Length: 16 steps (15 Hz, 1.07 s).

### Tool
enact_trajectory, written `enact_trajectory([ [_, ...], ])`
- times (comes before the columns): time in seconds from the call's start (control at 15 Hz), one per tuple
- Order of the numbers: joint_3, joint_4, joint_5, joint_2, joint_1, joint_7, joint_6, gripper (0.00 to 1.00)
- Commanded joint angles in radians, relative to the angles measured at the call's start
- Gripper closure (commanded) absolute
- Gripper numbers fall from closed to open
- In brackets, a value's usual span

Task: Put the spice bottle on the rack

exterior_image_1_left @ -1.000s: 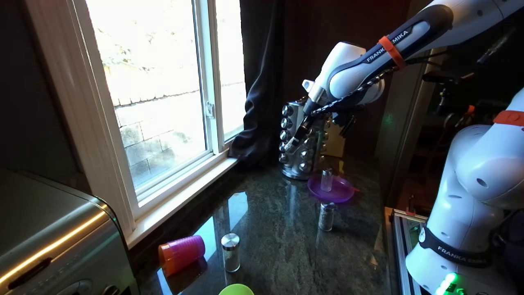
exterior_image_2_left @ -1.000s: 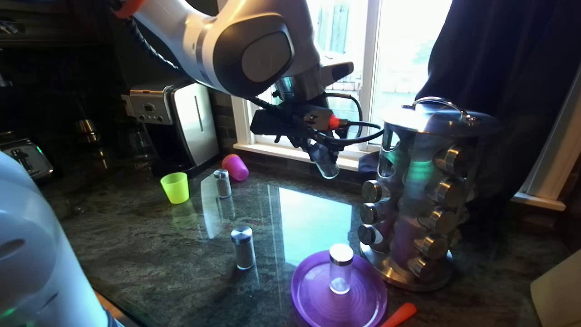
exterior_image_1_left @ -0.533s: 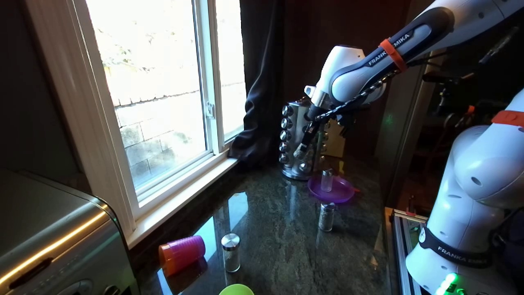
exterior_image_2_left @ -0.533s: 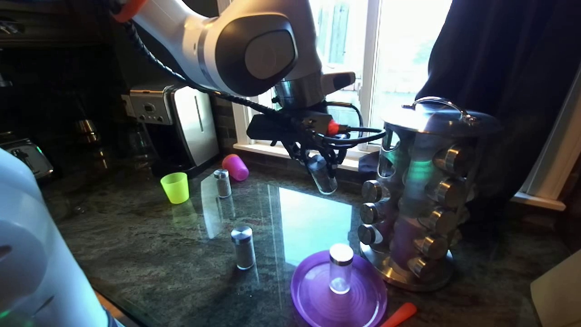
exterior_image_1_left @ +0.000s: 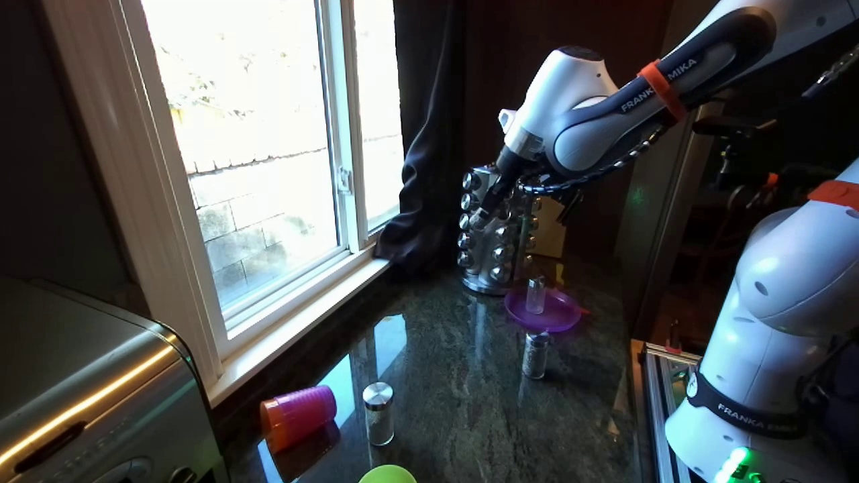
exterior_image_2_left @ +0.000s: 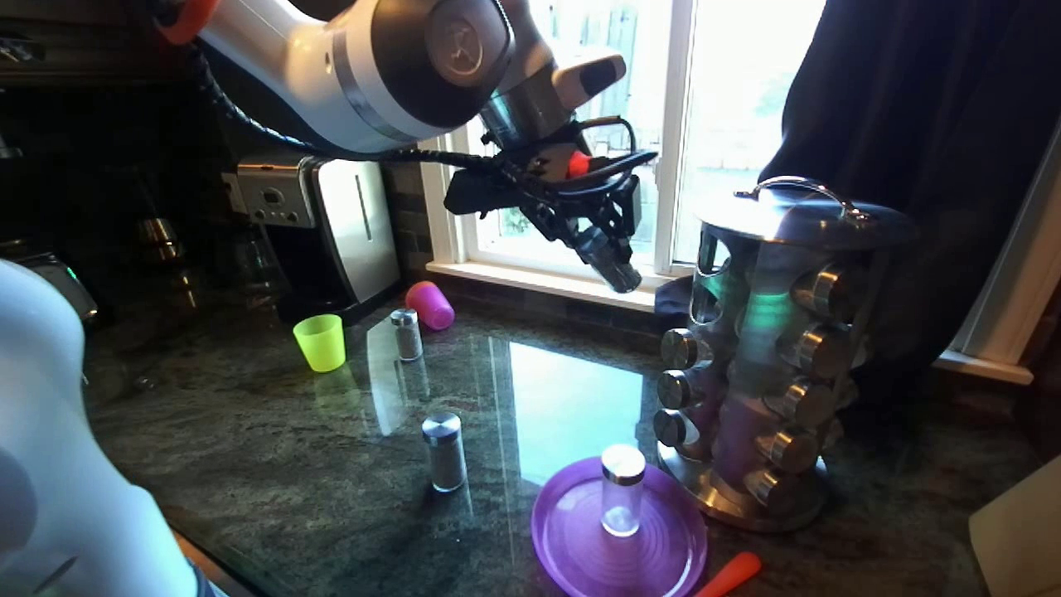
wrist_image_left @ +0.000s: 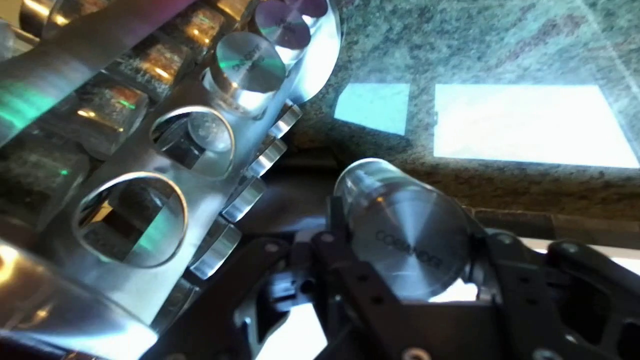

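Note:
My gripper (exterior_image_2_left: 609, 236) is shut on a clear spice bottle (exterior_image_2_left: 615, 267) with a silver lid. In the wrist view the lid (wrist_image_left: 407, 245) faces the camera between the fingers, and its printed word is blurred. The bottle is tilted, its glass end pointing down and away, held in the air near the window. The rack (exterior_image_2_left: 758, 356), a tall silver tower of jars, stands apart from the bottle, to its right. The wrist view shows two open round holes in the rack (wrist_image_left: 197, 185), above filled ones. In an exterior view the gripper (exterior_image_1_left: 484, 209) overlaps the rack (exterior_image_1_left: 484, 265).
A purple plate (exterior_image_2_left: 568, 539) with an upright bottle (exterior_image_2_left: 622, 502) stands before the rack. Two more bottles (exterior_image_2_left: 448, 460) (exterior_image_2_left: 406, 336) stand on the counter. A green cup (exterior_image_2_left: 321, 344), a pink cup (exterior_image_2_left: 431, 305), an orange handle (exterior_image_2_left: 733, 574) and the window are nearby.
The gripper first dips slightly, then rises with the bottle over the last half second. The bottle is now higher and tilted further, its glass end swung toward the rack side. The rack has not moved.

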Motion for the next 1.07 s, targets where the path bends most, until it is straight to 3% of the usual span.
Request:
enact_trajectory([
  [0.0,0.099,-0.025,-0.086,-0.094,-0.100,0.169,-0.022,0.76],
  [0.27,0.177,-0.020,-0.140,-0.147,-0.179,0.296,-0.083,0.76],
  [0.6,0.199,-0.012,-0.159,-0.181,-0.158,0.326,-0.218,0.76],
  [1.0,0.208,-0.014,-0.198,-0.224,-0.164,0.398,-0.194,0.76],
])
